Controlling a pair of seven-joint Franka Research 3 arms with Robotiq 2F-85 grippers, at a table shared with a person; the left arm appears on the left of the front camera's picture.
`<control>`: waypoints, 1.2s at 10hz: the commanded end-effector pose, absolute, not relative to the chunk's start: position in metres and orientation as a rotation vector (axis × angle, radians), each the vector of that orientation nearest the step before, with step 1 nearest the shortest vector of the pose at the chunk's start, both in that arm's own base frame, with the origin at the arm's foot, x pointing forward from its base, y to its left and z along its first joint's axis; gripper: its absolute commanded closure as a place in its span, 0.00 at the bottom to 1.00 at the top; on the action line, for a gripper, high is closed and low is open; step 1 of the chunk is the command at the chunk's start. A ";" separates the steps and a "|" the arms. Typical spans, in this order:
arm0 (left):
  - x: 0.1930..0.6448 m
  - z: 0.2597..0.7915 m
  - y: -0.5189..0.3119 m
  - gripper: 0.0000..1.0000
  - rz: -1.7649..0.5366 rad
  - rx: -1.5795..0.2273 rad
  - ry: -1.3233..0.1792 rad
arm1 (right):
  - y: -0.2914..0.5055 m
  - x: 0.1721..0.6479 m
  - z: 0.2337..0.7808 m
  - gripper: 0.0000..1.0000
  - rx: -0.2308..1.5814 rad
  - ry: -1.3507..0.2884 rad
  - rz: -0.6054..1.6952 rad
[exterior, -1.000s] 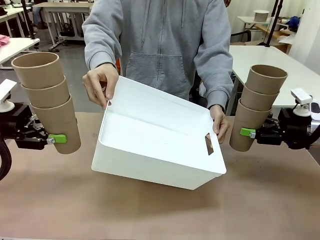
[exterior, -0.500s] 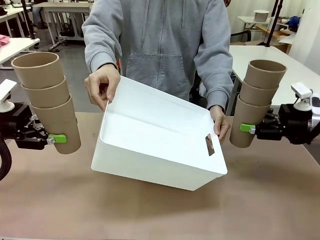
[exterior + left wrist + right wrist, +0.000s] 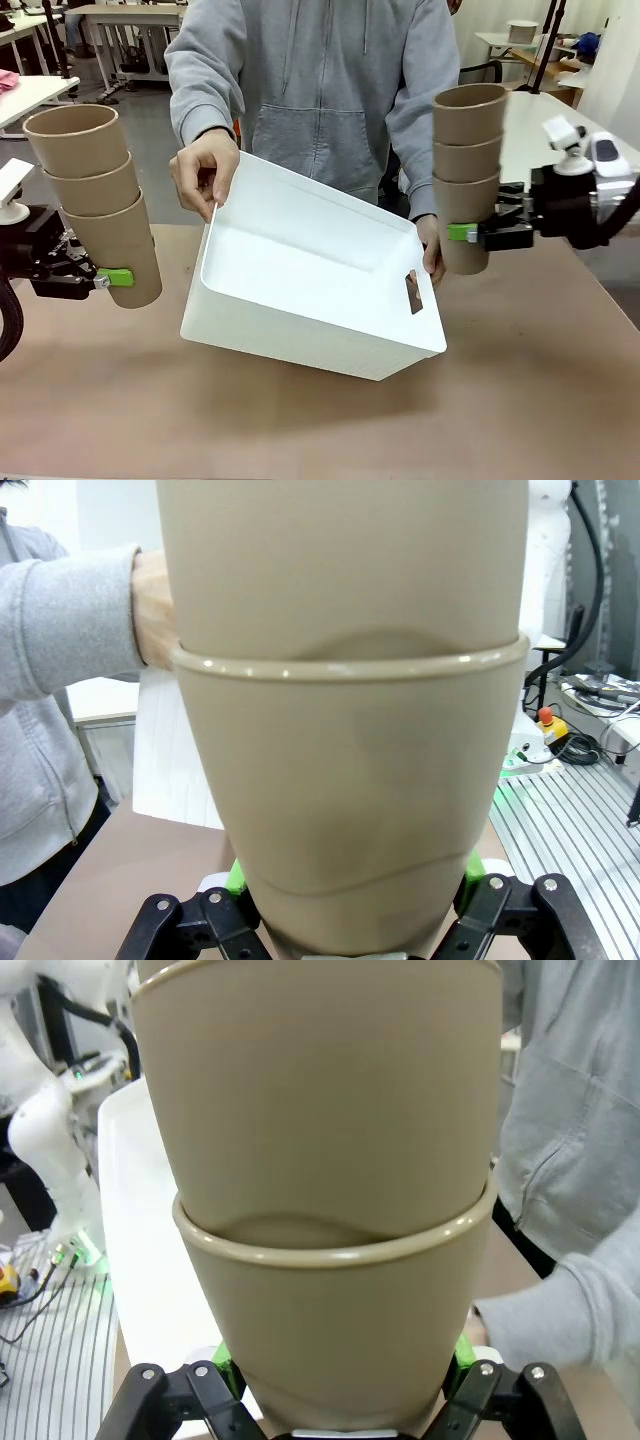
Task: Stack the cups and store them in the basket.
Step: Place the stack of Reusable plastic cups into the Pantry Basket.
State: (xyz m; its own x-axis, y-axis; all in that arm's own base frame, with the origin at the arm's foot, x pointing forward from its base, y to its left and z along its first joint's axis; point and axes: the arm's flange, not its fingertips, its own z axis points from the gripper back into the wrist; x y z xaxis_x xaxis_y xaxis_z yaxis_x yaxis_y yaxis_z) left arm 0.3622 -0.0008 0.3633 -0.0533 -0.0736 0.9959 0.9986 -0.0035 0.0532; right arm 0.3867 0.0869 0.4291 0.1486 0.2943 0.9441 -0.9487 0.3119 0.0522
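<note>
Surface: plain brown table [image 3: 300,430], with other work tables [image 3: 560,130] farther back in the room.
Person: stands at the far side in a grey hoodie [image 3: 320,90].
Left gripper [image 3: 125,275]: clamped on the bottom cup of the left stack of cups [image 3: 95,195], green pads pressed against its sides; three nested cups, held upright above the table's left edge.
Right gripper [image 3: 462,235]: clenched the same way around the lowest cup of the right stack of cups [image 3: 467,165], three nested, upright, just beside the basket's right end.
Basket [image 3: 300,290]: white, lifted and tilted, open side facing the robot, between the two stacks.
Hands: one hand [image 3: 205,170] grips the basket's far left rim, the other hand [image 3: 432,255] its right end.
In the way: that second hand sits right behind the right stack.
</note>
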 end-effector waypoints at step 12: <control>0.361 0.367 0.000 0.17 -1.285 -1.134 -1.199 | 0.221 0.341 0.434 0.15 0.543 -0.832 1.175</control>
